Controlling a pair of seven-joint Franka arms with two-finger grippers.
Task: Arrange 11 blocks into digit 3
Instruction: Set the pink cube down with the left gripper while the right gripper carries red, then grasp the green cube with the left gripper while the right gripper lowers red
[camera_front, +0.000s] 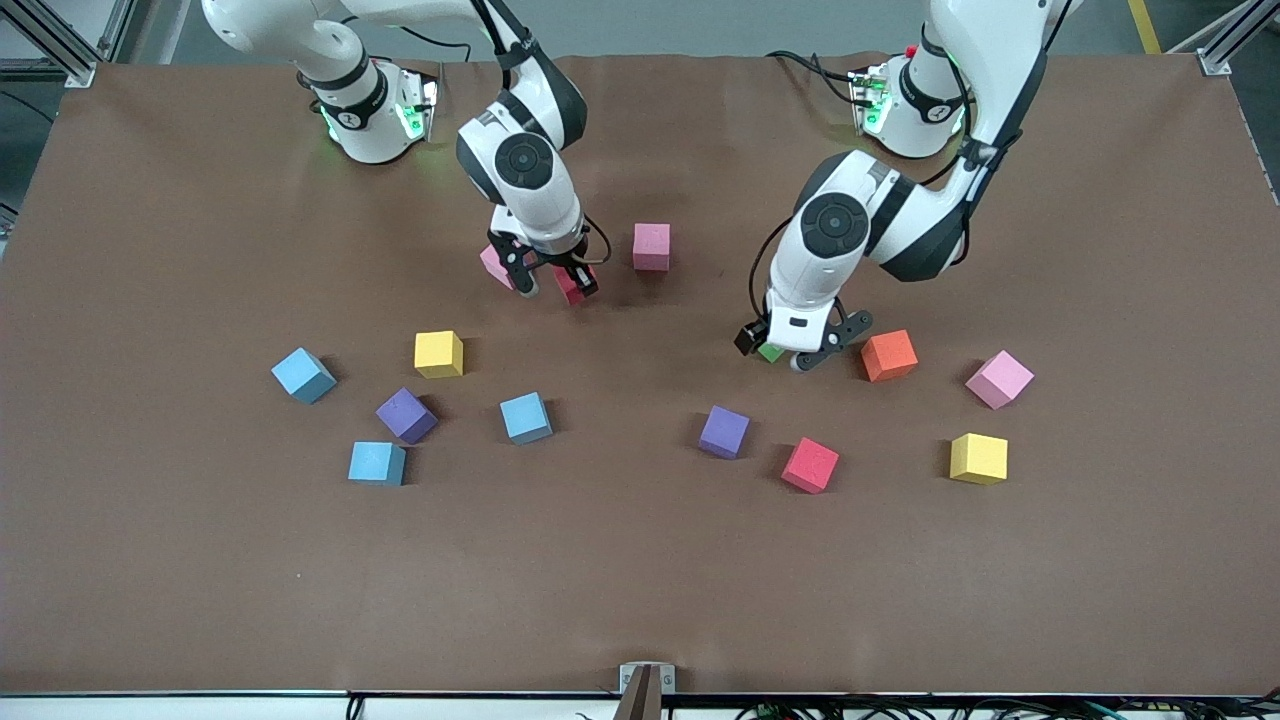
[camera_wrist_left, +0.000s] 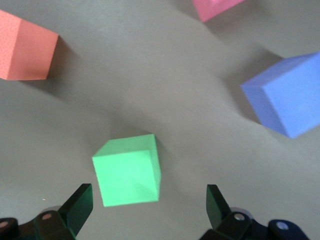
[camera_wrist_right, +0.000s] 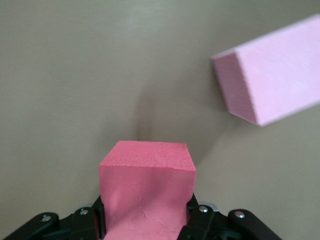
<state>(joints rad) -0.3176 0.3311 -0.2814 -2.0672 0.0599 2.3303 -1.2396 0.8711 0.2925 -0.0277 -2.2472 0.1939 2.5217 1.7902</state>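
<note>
Much of the green block is hidden in the front view under the left gripper; only a corner shows. The left wrist view gives it whole, sitting on the brown table between the spread fingers, which stand wide apart and touch nothing. An orange block lies just beside it toward the left arm's end, cut off at the frame edge in the left wrist view.

The right gripper is clamped on a red block, which the fingers largely cover from the front; the right wrist view shows it pinched tight between the jaws. It hangs above the table. A pink block is half hidden by this gripper, and another pink block stands clear beside it toward the left arm's end.

No figure is formed; the other cubes lie scattered nearer the front camera. Toward the right arm's end: a yellow block, three light blue blocks, and a purple block. Toward the left arm's end: a second purple block, a second red block, a paler pink block and a second yellow block.
</note>
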